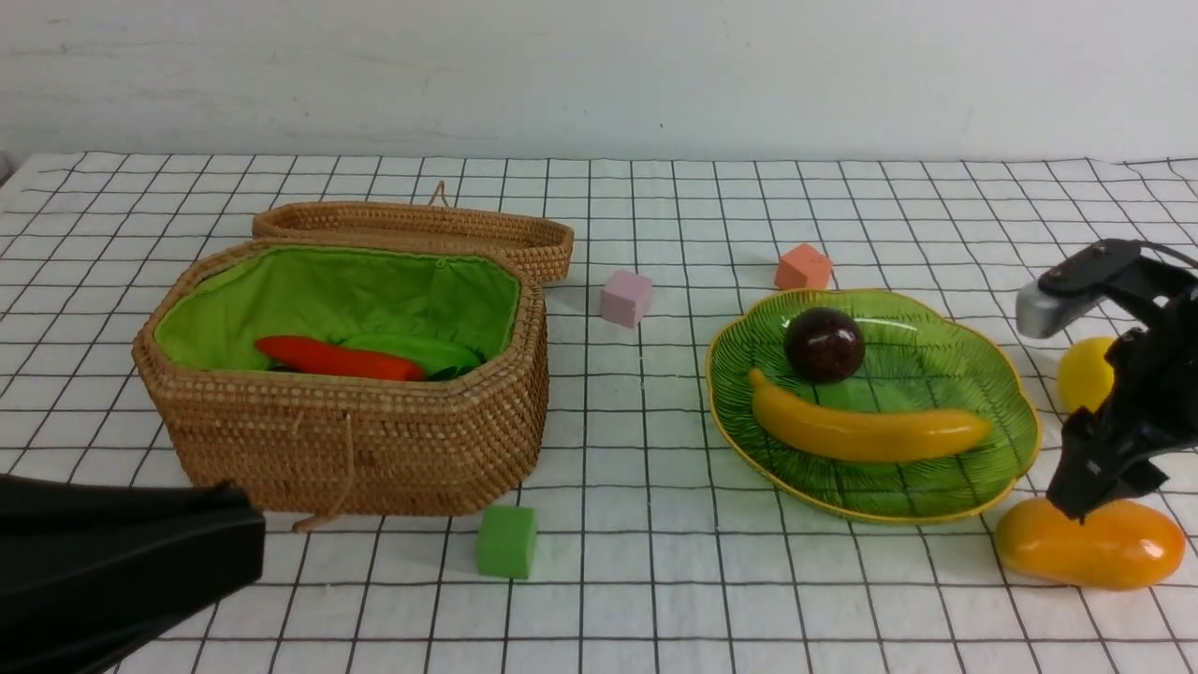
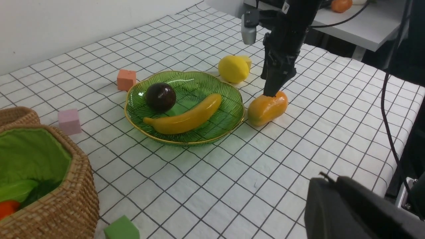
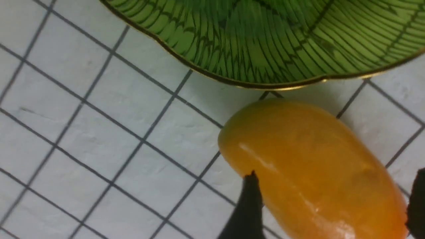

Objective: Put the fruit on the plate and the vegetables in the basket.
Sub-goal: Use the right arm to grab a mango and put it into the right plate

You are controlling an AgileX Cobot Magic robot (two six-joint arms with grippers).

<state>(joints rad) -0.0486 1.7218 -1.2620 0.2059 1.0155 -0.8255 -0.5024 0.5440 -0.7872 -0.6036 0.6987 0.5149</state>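
Note:
The green plate (image 1: 1015, 388) holds the banana (image 1: 870, 431) and the mangosteen (image 1: 824, 344). The mango (image 1: 1114, 548) lies on the cloth by the plate's near right rim, and the lemon (image 1: 1084, 373) lies right of the plate. My right gripper (image 1: 1076, 505) is down over the mango; in the right wrist view it (image 3: 335, 172) is open, with one finger on each side of the mango (image 3: 308, 159). The basket (image 1: 356, 449) stands open at the left with the red pepper and the green gourd (image 1: 421, 354) inside; the eggplant is hidden. My left gripper (image 1: 248, 529) is shut and empty, high at the near left.
The basket's lid (image 1: 421, 229) lies open behind it. A pink cube (image 1: 626, 298) and an orange cube (image 1: 803, 268) sit behind the plate. A green cube (image 1: 506, 541) sits in front of the basket. A yellow cube (image 2: 246, 60) sits behind the lemon.

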